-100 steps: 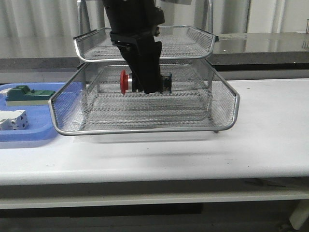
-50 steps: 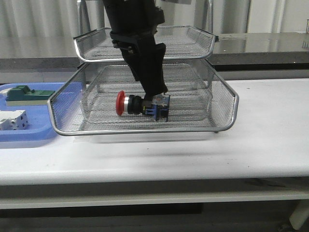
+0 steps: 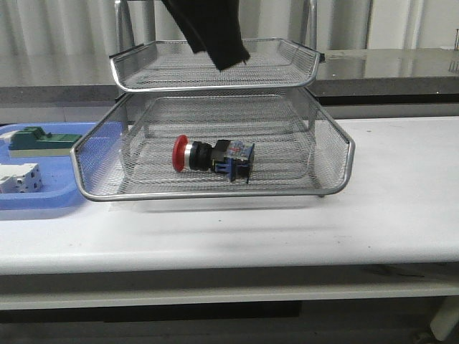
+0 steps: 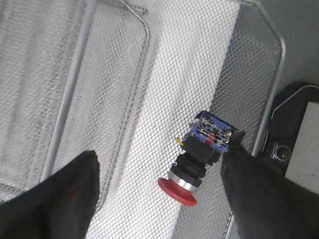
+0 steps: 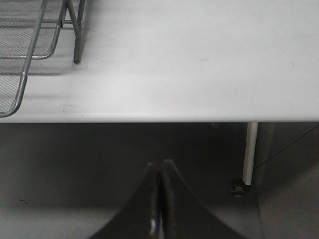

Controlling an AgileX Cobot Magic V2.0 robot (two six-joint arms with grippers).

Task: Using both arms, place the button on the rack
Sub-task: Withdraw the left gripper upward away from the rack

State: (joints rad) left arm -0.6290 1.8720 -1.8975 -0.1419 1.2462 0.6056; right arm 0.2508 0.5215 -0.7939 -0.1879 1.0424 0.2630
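The rack point(image 3: 215, 154) stands mid-worktop, toward its left; the button point(image 3: 212, 156) lies on its side in the lower tray, long axis along the front rim, red cap left. The left gripper point(image 4: 159, 194) hangs above it, jaws apart, empty. Only the right wrist view shows the right gripper point(image 5: 160, 199), pressed closed off the worktop's edge

Let go of the button point(image 3: 212, 156) and left it lying on its side on the mesh of the rack's point(image 3: 215, 192) lower tray, red cap to the left. Lifted the left tool point(image 3: 228, 57) up and away, now high by the top tray, fingers point(image 4: 259, 194) spread wide apart, nothing between them.
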